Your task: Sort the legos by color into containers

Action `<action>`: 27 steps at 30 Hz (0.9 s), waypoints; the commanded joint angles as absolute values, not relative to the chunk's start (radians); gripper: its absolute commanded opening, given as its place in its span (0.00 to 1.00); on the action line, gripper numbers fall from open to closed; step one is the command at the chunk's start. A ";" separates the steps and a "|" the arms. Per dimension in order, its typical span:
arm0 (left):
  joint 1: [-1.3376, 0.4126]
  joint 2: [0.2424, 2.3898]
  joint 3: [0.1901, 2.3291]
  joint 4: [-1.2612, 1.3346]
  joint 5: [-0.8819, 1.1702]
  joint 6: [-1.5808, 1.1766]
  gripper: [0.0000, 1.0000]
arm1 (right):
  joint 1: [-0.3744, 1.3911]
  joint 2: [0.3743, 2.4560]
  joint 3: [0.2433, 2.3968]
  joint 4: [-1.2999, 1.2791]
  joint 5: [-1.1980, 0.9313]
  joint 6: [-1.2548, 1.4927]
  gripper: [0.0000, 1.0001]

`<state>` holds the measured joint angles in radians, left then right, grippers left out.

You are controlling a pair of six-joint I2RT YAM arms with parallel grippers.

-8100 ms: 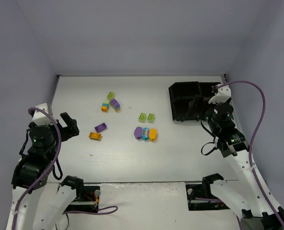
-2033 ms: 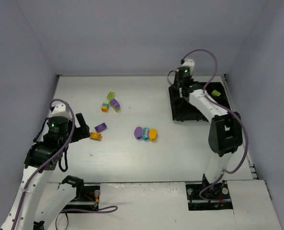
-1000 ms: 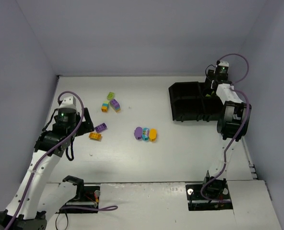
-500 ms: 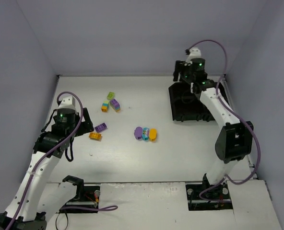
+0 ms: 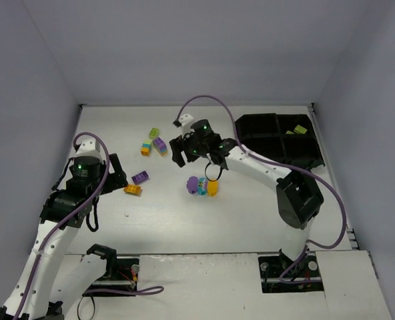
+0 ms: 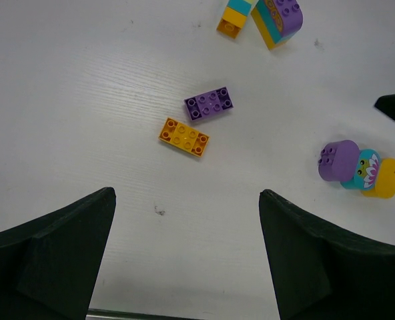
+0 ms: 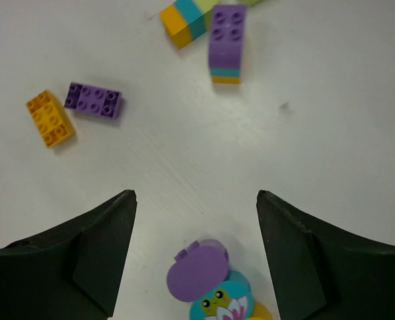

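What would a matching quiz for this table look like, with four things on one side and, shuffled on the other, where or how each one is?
Things
1. orange rectangular brick
2. cyan rounded brick
3. black tray
4. left gripper

Place or state
A. between the purple rounded brick and the orange rounded brick
B. open, holding nothing
C. at the far right of the table, with a lime brick inside
D. next to the purple rectangular brick

Pairs: 1-D, 2-A, 3-C, 4-B
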<state>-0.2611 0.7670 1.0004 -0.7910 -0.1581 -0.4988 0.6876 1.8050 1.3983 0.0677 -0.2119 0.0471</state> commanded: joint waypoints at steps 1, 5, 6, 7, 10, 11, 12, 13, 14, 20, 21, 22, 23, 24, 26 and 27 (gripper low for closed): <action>-0.264 0.758 1.028 -0.799 -0.178 -0.515 0.82 | 0.742 1.836 1.428 0.107 -0.275 0.008 0.70; -0.264 0.773 1.000 -0.782 -0.160 -0.479 0.82 | 0.769 1.878 1.442 0.103 -0.293 0.037 0.70; -0.264 0.788 0.991 -0.749 -0.149 -0.462 0.82 | 0.769 1.876 1.439 0.103 -0.290 0.041 0.69; -0.264 0.799 0.983 -0.733 -0.137 -0.445 0.81 | 0.769 1.872 1.433 0.103 -0.287 0.043 0.69; -0.264 0.863 0.969 -0.664 -0.081 -0.362 0.78 | 0.767 1.827 1.398 0.101 -0.256 0.028 0.69; -0.264 0.883 0.973 -0.648 -0.068 -0.342 0.78 | 0.764 1.795 1.385 0.098 -0.247 0.023 0.69; -0.264 0.932 0.977 -0.614 -0.034 -0.295 0.77 | 0.759 1.780 1.359 0.097 -0.236 0.020 0.69; -0.264 0.960 0.980 -0.601 -0.019 -0.269 0.77 | 0.750 1.760 1.345 0.095 -0.233 0.017 0.69; -0.264 0.988 0.986 -0.591 -0.008 -0.244 0.77 | 0.744 1.725 1.332 0.091 -0.230 0.018 0.69; -0.265 1.198 1.015 -0.532 0.050 -0.083 0.77 | 0.686 1.562 1.226 0.055 -0.227 0.026 0.69; -0.265 1.241 1.019 -0.505 0.061 -0.048 0.77 | 0.678 1.542 1.215 0.048 -0.227 0.023 0.69; -0.264 1.264 1.029 -0.499 0.072 -0.029 0.75 | 0.660 1.498 1.189 0.034 -0.227 0.020 0.69; -0.264 1.287 1.035 -0.488 0.071 0.004 0.75 | 0.651 1.474 1.177 0.028 -0.229 0.017 0.69; -0.264 1.331 1.043 -0.483 0.072 0.044 0.75 | 0.640 1.454 1.163 0.022 -0.230 0.017 0.69; -0.264 1.368 1.045 -0.454 0.092 0.102 0.73 | 0.608 1.395 1.128 0.012 -0.239 0.024 0.69; -0.261 1.400 1.043 -0.439 0.101 0.118 0.73 | 0.598 1.376 1.117 0.011 -0.244 0.029 0.69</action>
